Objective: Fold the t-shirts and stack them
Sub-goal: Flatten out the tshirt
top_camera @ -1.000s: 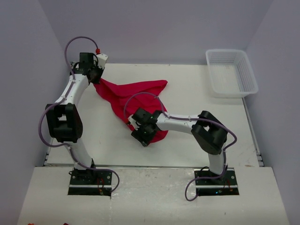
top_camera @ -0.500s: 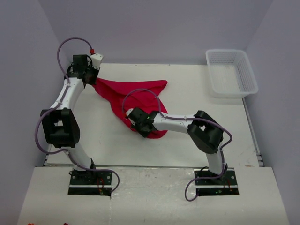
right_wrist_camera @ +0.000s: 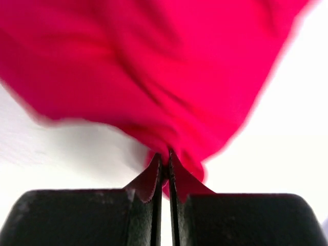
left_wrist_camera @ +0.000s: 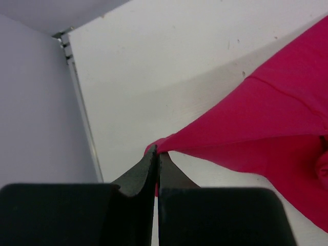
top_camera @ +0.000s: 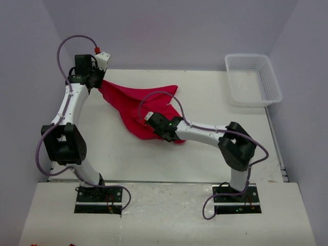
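Left pincer [left_wrist_camera: 157,153] and right pincer [right_wrist_camera: 164,158], both clamped on the plain bright red cloth t-shirt [top_camera: 134,102].
We see it run from upper left to centre frame, a pinch of cloth in each.

Right pincer [right_wrist_camera: 164,156] now tight on the t-shirt [top_camera: 134,102], farther up the table; left pincer [left_wrist_camera: 157,155] farther left.

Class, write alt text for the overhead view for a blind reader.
A crumpled red t-shirt on a white table is pinched at two points: the left gripper shut on its far left corner, the right gripper on its near edge. A white basket sits at the far right corner.
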`<move>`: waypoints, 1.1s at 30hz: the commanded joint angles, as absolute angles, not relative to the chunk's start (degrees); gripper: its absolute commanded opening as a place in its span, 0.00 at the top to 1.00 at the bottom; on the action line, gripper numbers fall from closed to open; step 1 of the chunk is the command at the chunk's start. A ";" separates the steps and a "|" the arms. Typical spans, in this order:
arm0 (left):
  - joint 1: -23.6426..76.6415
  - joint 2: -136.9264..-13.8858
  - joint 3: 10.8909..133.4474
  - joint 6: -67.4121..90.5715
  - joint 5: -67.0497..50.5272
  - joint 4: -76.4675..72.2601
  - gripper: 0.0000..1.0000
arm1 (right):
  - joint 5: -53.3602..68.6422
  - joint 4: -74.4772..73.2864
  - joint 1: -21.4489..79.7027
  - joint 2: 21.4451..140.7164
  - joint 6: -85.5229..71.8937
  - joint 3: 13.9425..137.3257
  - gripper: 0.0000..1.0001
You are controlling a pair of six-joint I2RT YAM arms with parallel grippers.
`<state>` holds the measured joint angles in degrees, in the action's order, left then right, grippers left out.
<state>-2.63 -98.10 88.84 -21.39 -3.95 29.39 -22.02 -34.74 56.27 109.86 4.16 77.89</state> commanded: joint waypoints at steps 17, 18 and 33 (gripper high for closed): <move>-3.60 -95.27 109.05 -26.02 3.25 41.30 1.00 | -30.14 -16.40 40.34 79.00 42.00 84.43 1.00; -3.60 -95.19 110.03 -25.67 3.43 41.83 1.00 | -30.15 -19.13 39.12 79.62 41.75 88.20 1.00; -3.87 -83.42 116.99 -34.72 4.21 51.60 1.00 | -37.00 -26.90 24.17 79.99 51.24 108.64 1.00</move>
<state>-2.94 -90.32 117.36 -32.23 1.06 53.01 -33.34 -25.69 24.45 81.97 48.58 108.38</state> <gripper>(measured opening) 0.002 0.025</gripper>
